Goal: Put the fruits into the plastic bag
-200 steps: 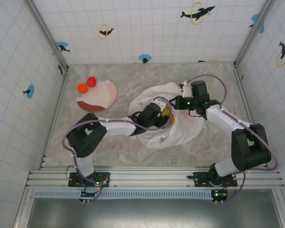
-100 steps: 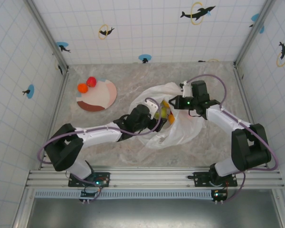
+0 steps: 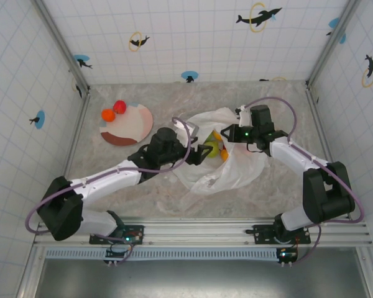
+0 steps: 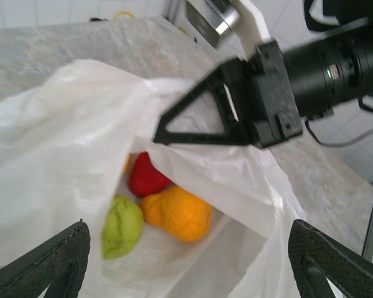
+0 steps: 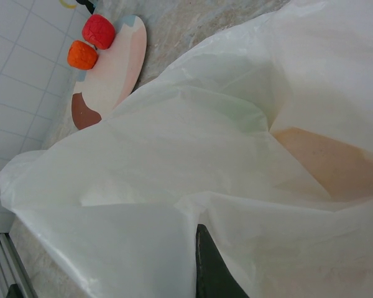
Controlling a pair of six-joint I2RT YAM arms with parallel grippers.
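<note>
Fruits [image 4: 177, 214] in plastic bag [image 4: 56, 143] face wide-spread left gripper [image 4: 188, 248]; right gripper [image 3: 225, 134] pinches its rim

the left arm [image 3: 105, 180] runs from its near-left base, elbow out to the left, forearm angled far-right toward centre. the left gripper [image 3: 198, 154] has its jaws spread wide. the right arm [image 3: 298, 158] bends in from the near right, and the right gripper [image 3: 229, 134] is pinched on the rim of the thin translucent white plastic bag [image 3: 236, 171].

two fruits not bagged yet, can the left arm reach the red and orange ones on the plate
Probably yes. The left gripper is open and empty by the plastic bag, and the red fruit and orange fruit sit uncovered on the plate, on its side.
</note>
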